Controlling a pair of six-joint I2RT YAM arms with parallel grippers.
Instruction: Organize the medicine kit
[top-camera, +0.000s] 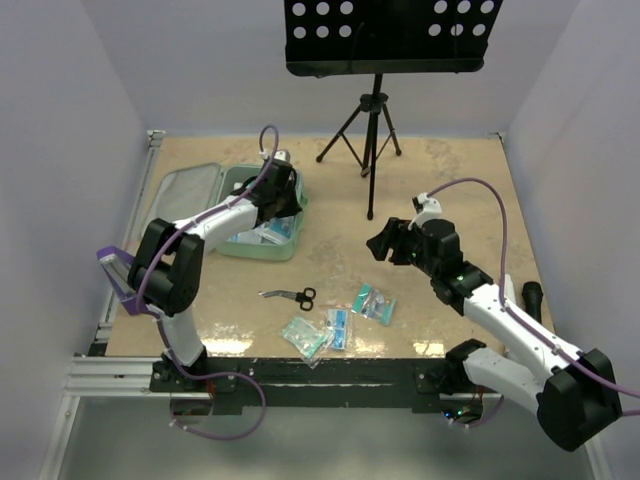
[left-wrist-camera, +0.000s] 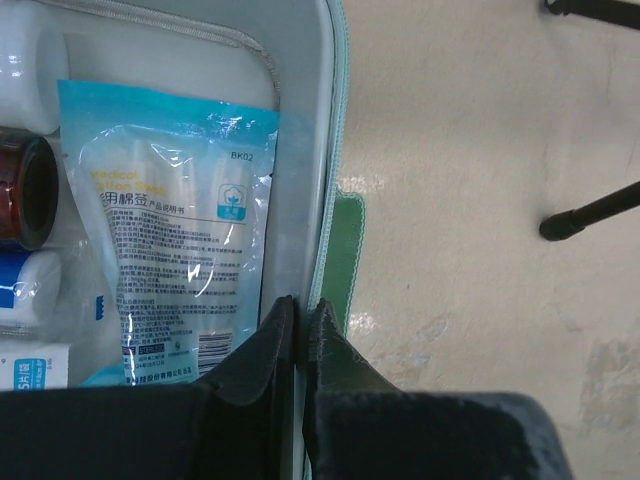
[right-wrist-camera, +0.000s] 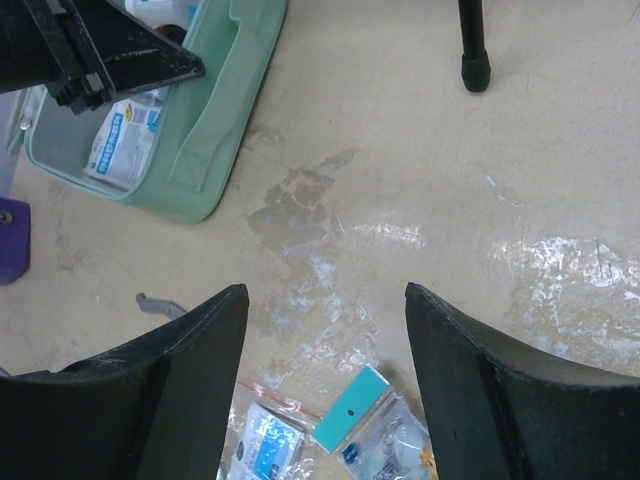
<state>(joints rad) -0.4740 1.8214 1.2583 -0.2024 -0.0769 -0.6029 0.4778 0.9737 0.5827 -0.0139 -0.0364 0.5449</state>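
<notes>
The mint-green medicine kit (top-camera: 252, 251) lies open at the back left, its lid (top-camera: 186, 190) folded out to the left. My left gripper (top-camera: 284, 192) is shut on the kit's right wall (left-wrist-camera: 302, 150), one finger inside and one outside (left-wrist-camera: 300, 305). Inside lie a cotton-swab packet (left-wrist-camera: 170, 220) and small bottles (left-wrist-camera: 25, 190). My right gripper (top-camera: 380, 243) hangs open above the table (right-wrist-camera: 325, 290), empty, over loose packets (right-wrist-camera: 365, 405). The right wrist view shows the kit (right-wrist-camera: 215, 120) at the upper left.
Black scissors (top-camera: 290, 295) and three clear packets (top-camera: 373, 302), (top-camera: 337, 326), (top-camera: 305, 337) lie near the front edge. A music stand's tripod (top-camera: 370, 130) stands at the back centre. A purple holder (top-camera: 115, 265) sits at the left edge.
</notes>
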